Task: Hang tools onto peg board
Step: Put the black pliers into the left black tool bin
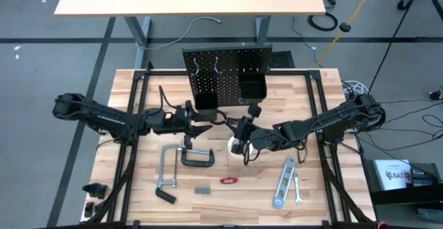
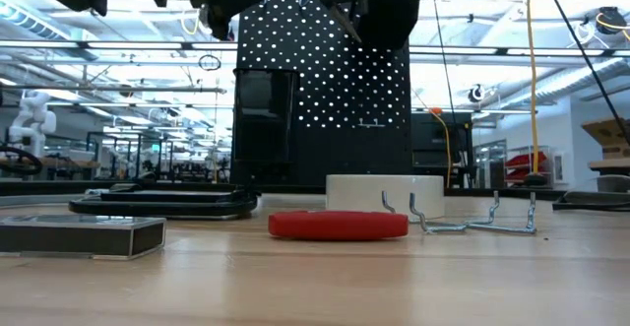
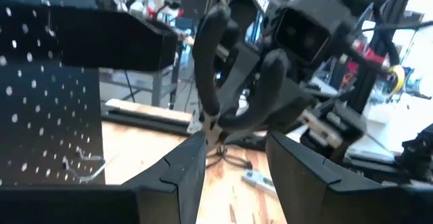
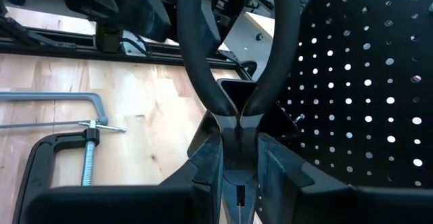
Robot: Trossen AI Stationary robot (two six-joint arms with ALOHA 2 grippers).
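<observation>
Right now your black pliers [image 4: 233, 61] sit pinched in the right gripper [image 4: 237, 160]: fingers narrow, clamped on the pliers' head, both curved handles rising away from the fingers toward the left arm. In the left wrist view the same pliers [image 3: 233, 82] hang just ahead of the left gripper [image 3: 233, 160]; its fingers [image 3: 179, 170] stand partly apart with nothing between them, and the pliers' joint sits just above the gap. Can't tell if there's any contact.

Both grippers meet mid-desk, just in front of the peg board [image 1: 228, 73], which stands upright with its two black bins [image 1: 205, 103] facing them.

White tape roll [image 1: 235, 146] lies directly under the right gripper [image 1: 243, 133]. On the near side of the left gripper [image 1: 204, 126], nearer the desk [image 1: 311, 90] edge, you've got the dark C-clamp [image 1: 197, 158] and the grey hacksaw. Small red object [image 1: 229, 180] lies in front of the tape roll. Silver level [image 1: 283, 182] and small wrench [image 1: 297, 189] lie side by side off past the right arm.
</observation>
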